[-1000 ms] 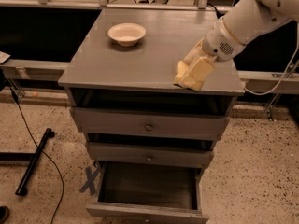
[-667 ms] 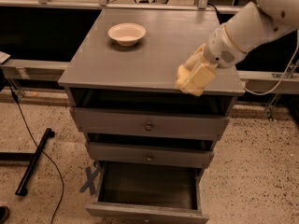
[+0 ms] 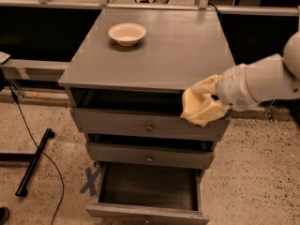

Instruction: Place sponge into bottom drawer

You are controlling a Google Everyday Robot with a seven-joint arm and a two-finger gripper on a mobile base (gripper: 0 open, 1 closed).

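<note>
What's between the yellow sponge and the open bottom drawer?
Camera view: the gripper holds the sponge level with the top drawer; only the middle drawer lies between it and the bottom drawer.

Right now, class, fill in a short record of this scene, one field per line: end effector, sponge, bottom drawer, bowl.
end effector: at the front right corner of the cabinet, level with the top drawer, closed on the sponge
sponge: held in the air, off the cabinet
bottom drawer: pulled open, lower than the sponge; sponge not yet in it
bowl: upright on the cabinet, rear left
</note>
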